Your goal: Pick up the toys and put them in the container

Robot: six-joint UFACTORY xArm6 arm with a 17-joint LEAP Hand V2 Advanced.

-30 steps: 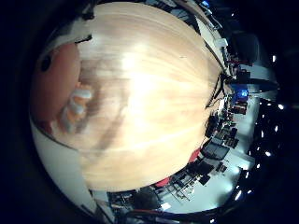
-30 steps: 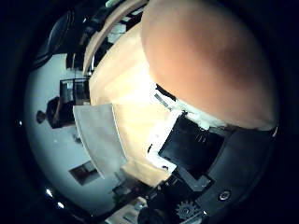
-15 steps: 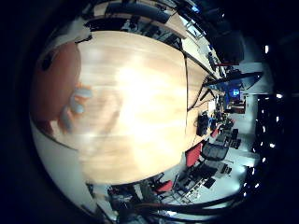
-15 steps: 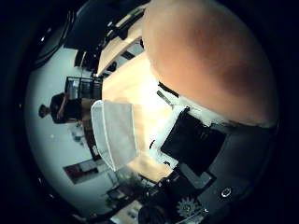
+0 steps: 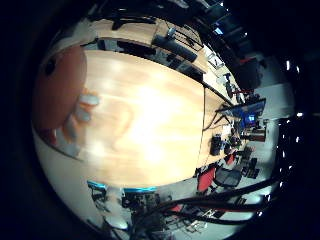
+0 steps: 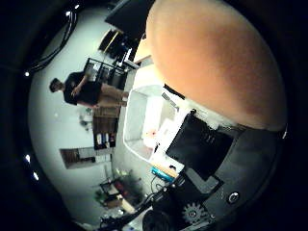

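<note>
Gripping orange plush toy (image 6: 216, 62) against palm, hand (image 6: 202, 144) curled around it; white container (image 6: 144, 120) now nearer, wooden table (image 5: 150, 125) farther.

toy (image 6: 216, 62): orange-brown, plain, darker toward its shaded edge; against the palm. in little-finger view same toy shows a small black eye spot and pale blue-grey bits on its table side.
hand (image 6: 202, 159): black parts with white trim beside toy, one grey gear.
container (image 6: 144, 120): white, translucent-looking, small red speck inside; beyond toy.
table (image 5: 150, 120): light wood grain, glossy white glare patch at centre; beside toy.
chairs (image 5: 207, 177): red, at table's far edge.
screen (image 5: 247, 117): blue glow, past table's end.
floor beyond container: pale grey.
</note>
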